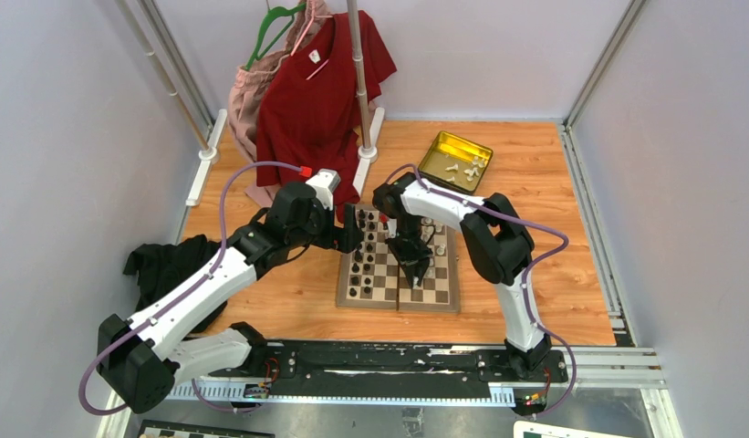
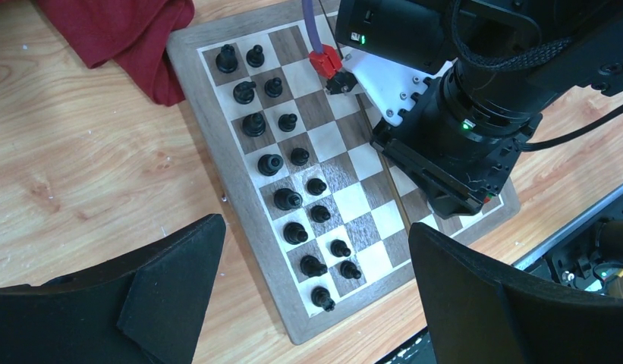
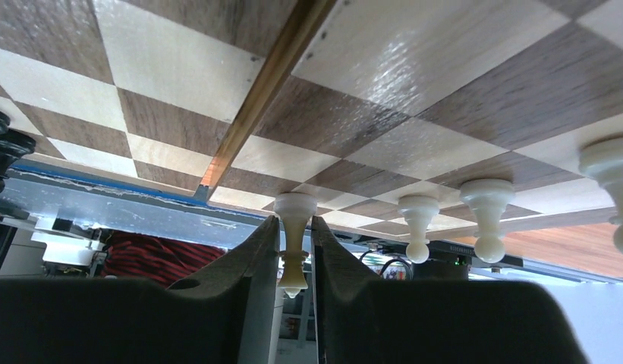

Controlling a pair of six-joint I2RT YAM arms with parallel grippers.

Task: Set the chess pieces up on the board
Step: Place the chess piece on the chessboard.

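The board (image 1: 398, 307) lies in the middle of the table, with black figures (image 1: 359, 269) in its two left columns. A few white chess pieces (image 1: 441, 248) stand on its right side, and more lie in the gold tin (image 1: 441, 139). My right gripper (image 1: 414, 265) points down onto the board. In the right wrist view its fingers (image 3: 259, 258) flank a white piece (image 3: 293, 208) that stands on a square, with thin gaps on both sides. Three other white pieces (image 3: 418, 220) stand beside it. My left gripper (image 2: 316, 222) hovers wide open and empty over the board's black rows (image 2: 287, 199).
A red shirt (image 1: 316, 91) and a pink garment hang on a rack at the back, by its pole (image 1: 361, 82). A black cloth (image 1: 165, 265) lies at the left. The right arm's wrist (image 2: 460, 114) hangs over the board's far half.
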